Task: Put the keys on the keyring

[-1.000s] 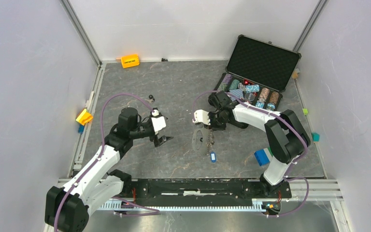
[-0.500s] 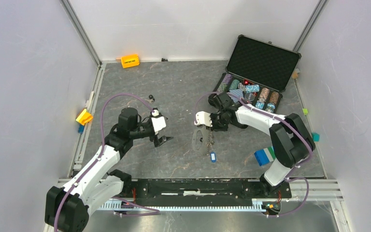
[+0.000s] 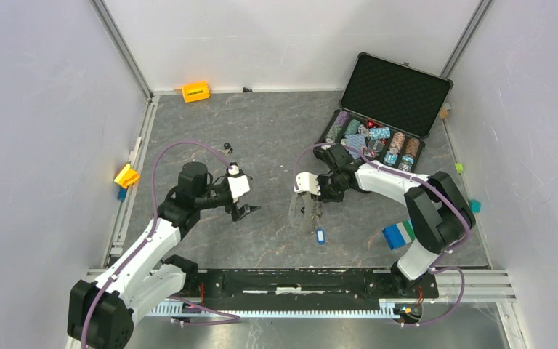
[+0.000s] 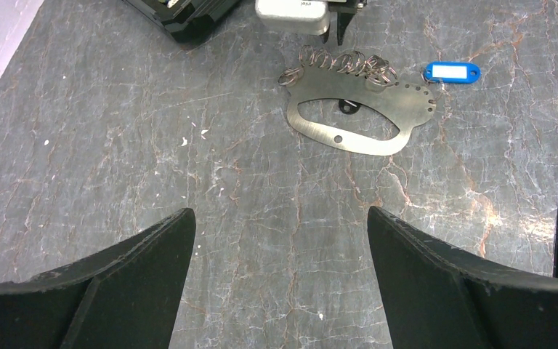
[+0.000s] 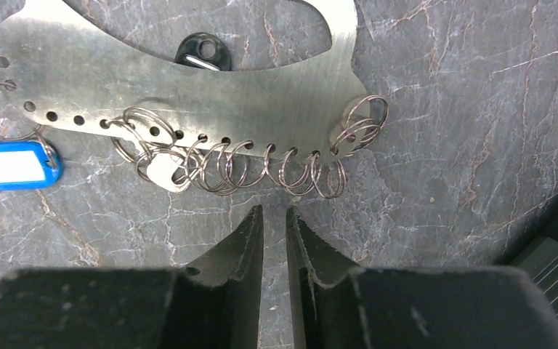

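Right fingers (image 5: pixel 240 247), nearly pressed together (empty), hover beside the wire loops (image 5: pixel 261 171) on the keyring (image 5: pixel 189 83), likely to nudge one; left fingers (image 4: pixel 138 254) stand spread.

Brushed metal keyring (image 5: pixel 211 91); glossy plastic blue key (image 5: pixel 11 166) tag; table (image 4: pixel 189 145) perhaps matt stone.

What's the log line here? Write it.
left gripper: open, empty | right gripper: nearly shut, at keyring edge | blue key tag: at keyring end | black key: in keyring opening
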Controlling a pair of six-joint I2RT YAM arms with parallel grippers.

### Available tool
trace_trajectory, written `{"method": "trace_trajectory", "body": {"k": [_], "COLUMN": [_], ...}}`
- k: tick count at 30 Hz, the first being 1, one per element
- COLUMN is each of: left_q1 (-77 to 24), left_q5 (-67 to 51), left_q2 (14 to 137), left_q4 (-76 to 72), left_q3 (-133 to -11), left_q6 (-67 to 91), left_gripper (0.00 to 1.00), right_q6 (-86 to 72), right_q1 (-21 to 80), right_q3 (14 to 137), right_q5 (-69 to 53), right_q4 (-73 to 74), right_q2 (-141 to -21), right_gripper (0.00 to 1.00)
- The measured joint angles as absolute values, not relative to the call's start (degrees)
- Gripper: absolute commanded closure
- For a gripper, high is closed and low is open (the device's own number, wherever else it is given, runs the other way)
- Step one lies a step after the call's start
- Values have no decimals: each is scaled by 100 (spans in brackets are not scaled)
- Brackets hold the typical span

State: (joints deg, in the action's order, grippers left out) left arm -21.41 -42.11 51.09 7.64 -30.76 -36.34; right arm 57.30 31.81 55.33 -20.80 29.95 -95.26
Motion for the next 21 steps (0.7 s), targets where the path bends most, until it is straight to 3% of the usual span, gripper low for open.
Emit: {"method": "trace_trajectory", "body": {"k": [21], "left_q1": [-2141], "left_q5": [-4211], "left_q2": [5137], "left_q4": [764], "left_q3": [-3068], "left_q6": [-3695], "left_gripper": [6], "right_q6": [5734], "right_q1": [3304], "right_q3": [5647], "right_q5": [-2058], "right_q4": [2770], "right_q2": [-9767], "right_gripper": [68]}}
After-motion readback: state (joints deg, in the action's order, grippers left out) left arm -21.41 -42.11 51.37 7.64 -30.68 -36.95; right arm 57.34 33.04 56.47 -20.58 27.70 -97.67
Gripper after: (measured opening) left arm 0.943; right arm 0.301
